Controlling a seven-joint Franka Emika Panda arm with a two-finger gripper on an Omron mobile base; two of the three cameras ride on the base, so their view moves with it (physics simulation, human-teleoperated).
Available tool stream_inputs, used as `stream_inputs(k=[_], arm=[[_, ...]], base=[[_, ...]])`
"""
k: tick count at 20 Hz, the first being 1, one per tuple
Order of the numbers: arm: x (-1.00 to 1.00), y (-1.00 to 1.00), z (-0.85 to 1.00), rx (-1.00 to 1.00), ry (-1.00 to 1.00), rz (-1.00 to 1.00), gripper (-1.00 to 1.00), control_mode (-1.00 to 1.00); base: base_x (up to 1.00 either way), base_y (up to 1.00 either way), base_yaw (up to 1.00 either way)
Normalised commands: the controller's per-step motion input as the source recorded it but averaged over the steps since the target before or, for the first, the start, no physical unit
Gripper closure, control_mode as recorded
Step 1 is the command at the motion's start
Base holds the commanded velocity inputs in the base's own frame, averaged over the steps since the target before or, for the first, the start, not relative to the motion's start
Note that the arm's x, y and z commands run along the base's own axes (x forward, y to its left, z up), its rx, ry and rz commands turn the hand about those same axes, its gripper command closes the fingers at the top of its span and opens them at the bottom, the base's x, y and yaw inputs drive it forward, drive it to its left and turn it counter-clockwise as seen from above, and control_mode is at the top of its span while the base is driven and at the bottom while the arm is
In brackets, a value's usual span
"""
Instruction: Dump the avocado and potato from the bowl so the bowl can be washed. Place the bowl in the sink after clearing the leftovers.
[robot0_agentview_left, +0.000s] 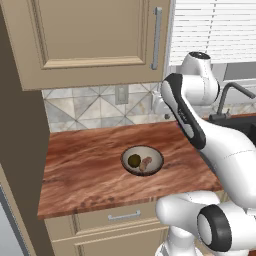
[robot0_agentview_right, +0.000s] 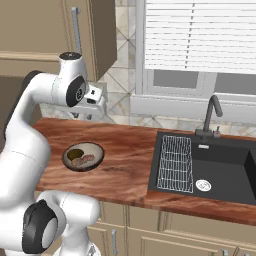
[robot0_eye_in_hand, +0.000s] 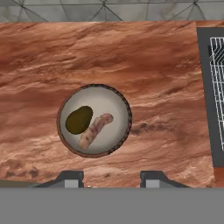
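The bowl (robot0_eye_in_hand: 94, 120) stands upright on the wooden counter, cream inside with a brown rim. In it lie the dark green avocado (robot0_eye_in_hand: 78, 120) and, touching it, the oblong pinkish-tan potato (robot0_eye_in_hand: 95, 130). The base views show the bowl (robot0_agentview_left: 142, 161) (robot0_agentview_right: 83, 156) around the middle of the counter's depth. My gripper (robot0_eye_in_hand: 112, 180) (robot0_agentview_right: 90, 114) hangs well above the bowl, open, with nothing between its fingertips (robot0_eye_in_hand: 72, 179). To the right is the black sink (robot0_agentview_right: 225, 167), with its wire rack (robot0_agentview_right: 176, 163), silver drain (robot0_agentview_right: 203, 185) and gooseneck faucet (robot0_agentview_right: 212, 112).
Wooden counter (robot0_agentview_left: 85, 165) runs from a tall panel on the left to the sink. An upper cabinet (robot0_agentview_left: 95, 40) hangs over the left part. A tiled backsplash (robot0_agentview_left: 95, 107) and a window with blinds (robot0_agentview_right: 200, 35) lie behind. The sink's edge (robot0_eye_in_hand: 205, 87) shows in the hand view.
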Motion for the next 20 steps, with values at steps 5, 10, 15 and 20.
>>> stream_inputs(k=[5, 10, 15, 20], arm=[[-0.09, -0.10, -0.46, 0.00, 0.11, -0.01, -1.00, -1.00], [-0.01, -0.14, -1.00, 0.00, 0.36, -0.10, -1.00, -1.00], [0.00, -0.23, -1.00, 0.05, 0.34, -0.07, -1.00, -1.00], [0.08, -0.14, -0.83, 0.20, 0.05, -0.07, -1.00, -1.00]], base=[[0.00, 0.00, 0.00], [0.00, 0.00, 0.00], [0.00, 0.00, 0.00], [0.00, 0.00, 0.00]])
